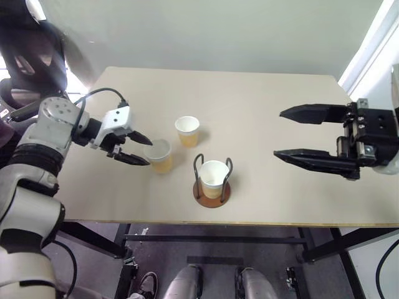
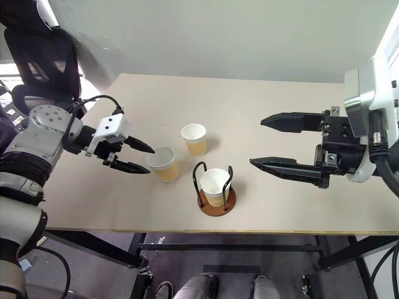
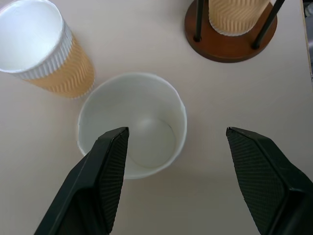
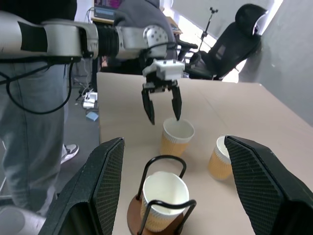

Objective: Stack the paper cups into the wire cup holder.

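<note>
My left gripper (image 1: 133,149) has its fingers spread wide and empty, tips just at the rim of the nearest loose cup (image 1: 159,156); from the left wrist, one finger (image 3: 105,161) overlaps the rim and the other (image 3: 259,171) stands clear on the far side. No contact that I can confirm.

Landmark = the wire cup holder (image 1: 212,180). One cup (image 1: 213,179) is already seated inside its loops. The cup I'm on stands upright just to the left of the holder. The third cup (image 1: 187,131) stands upright just behind that, up-left of the holder, close to its neighbour but not touching as far as I can tell.

My right gripper (image 1: 308,134) is also wide, nothing in it, hovering well right of the holder above the table (image 1: 280,93).

Handling call: thin paper, very light, crushes easily, ribbed wall so decent friction. I'd pinch across the upper wall just under the rolled rim, where it's stiffest, with a light squeeze. Too hard ovalises it and it won't nest. It tips easily, so close with the fingers centred, not nudging one side.
</note>
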You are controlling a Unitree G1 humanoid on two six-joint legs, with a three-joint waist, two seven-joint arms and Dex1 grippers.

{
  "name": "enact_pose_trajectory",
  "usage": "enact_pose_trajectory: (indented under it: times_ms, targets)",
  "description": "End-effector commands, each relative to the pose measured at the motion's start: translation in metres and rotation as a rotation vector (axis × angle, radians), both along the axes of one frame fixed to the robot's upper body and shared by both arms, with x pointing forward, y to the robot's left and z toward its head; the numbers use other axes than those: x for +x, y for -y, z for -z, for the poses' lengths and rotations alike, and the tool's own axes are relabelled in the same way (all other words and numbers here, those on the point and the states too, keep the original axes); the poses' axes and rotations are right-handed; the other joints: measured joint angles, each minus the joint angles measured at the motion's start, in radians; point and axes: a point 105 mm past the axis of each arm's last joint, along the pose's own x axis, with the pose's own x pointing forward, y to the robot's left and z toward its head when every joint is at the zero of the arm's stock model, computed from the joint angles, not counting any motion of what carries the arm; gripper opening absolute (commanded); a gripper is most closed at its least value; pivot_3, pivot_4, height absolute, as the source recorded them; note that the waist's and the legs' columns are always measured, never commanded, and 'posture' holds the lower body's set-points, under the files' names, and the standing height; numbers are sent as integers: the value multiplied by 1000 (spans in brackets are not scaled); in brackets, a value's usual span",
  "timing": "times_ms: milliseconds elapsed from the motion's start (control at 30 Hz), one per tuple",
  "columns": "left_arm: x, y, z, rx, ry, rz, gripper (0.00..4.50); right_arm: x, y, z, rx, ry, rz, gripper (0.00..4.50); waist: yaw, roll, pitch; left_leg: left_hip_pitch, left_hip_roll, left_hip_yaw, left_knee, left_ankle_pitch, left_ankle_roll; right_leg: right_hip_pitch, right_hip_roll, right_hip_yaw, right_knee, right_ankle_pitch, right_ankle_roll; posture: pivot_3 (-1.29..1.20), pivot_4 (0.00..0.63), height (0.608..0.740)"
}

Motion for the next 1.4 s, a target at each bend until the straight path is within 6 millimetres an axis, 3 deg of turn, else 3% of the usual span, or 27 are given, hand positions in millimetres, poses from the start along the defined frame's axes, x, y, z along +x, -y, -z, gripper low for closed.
enact_pose_trajectory:
  times_ms: [33, 333, 433, 700, 767, 933, 1000, 1033, 1100, 1167, 1233, 1300, 1400]
  targets:
    - [0, 2, -1, -15, 15, 31, 3412, -5, -1, -6, 2, 43, 1, 3328, 2, 0, 0, 0, 0, 0, 0, 0, 0, 0, 0, 0, 0, -1, 2, 0, 150, 740]
    - [10, 19, 15, -55, 15, 51, 3412, -5, -2, -4, -14, 44, 3, 3328, 4, 0, 0, -2, -1, 0, 1, 1, 2, 0, -1, 0, -1, 1, 6, 0, 150, 740]
    - [10, 19, 16, -46, 28, 54, 2834, -6, -2, -5, -17, 45, 3, 3365, 4, 0, 0, -2, -1, 0, 1, 1, 2, 0, -1, 0, -1, 1, 7, 0, 150, 740]
    - [10, 15, 19, -10, 30, 53, 48, -9, -1, 2, -18, 37, 24, 3365, 4, 0, 0, -2, -1, 1, 1, 1, 3, 0, 0, 0, -1, 1, 9, 0, 150, 740]
    - [10, 16, 18, -11, 35, 57, 48, -8, 1, 3, -5, 45, 45, 3365, 5, 0, 0, -2, -1, 1, 2, 1, 3, 0, 0, 0, -1, 1, 9, 0, 150, 740]
    - [13, 32, -9, -67, 94, 101, 48, -9, 12, 7, 23, 63, 121, 3365, 12, 0, 0, -4, -1, 0, 4, 1, 3, 0, -1, 1, -1, 2, 10, 0, 150, 740]
    - [10, 38, -28, -98, 121, 129, 48, -11, 19, 7, 23, 66, 161, 3365, 13, 0, 0, -6, -2, 0, 5, 1, 4, -1, 0, 1, -1, 2, 11, 0, 150, 740]
    - [6, 44, -47, -131, 150, 164, 48, -12, 27, 6, 26, 67, 202, 3365, 14, 0, 0, -7, -2, 0, 6, 1, 4, -2, 0, 1, -2, 3, 12, 0, 150, 740]
    - [-7, 56, -74, -186, 185, 240, 48, -14, 39, 5, 30, 73, 265, 3365, 15, -2, 1, -12, -2, -1, 7, 1, 4, -5, 0, 1, -3, 4, 12, 0, 150, 740]
    - [-26, 82, -115, -304, 235, 378, 48, -21, 53, 4, 42, 80, 322, 3365, 16, -2, 0, -14, -2, 0, 7, 0, 4, -7, -1, 1, -4, 6, 10, 0, 150, 740]
    - [-45, 100, -140, -374, 252, 497, 48, -29, 61, 2, 54, 89, 356, 3365, 25, -2, 0, -15, -2, -2, 7, 0, 5, -7, -1, 0, -6, 7, 8, 0, 150, 740]
    - [-65, 121, -152, -409, 224, 627, 48, -37, 67, -3, 71, 106, 383, 3365, 28, -1, -1, -15, -3, -1, 7, -2, 6, -6, -1, 1, -7, 7, 8, 0, 150, 740]
    - [-81, 140, -152, -403, 166, 737, 48, -44, 72, -4, 66, 116, 417, 3365, 27, 1, -1, -14, -3, 0, 7, -5, 6, -3, -2, 2, -8, 2, 16, 0, 150, 740]
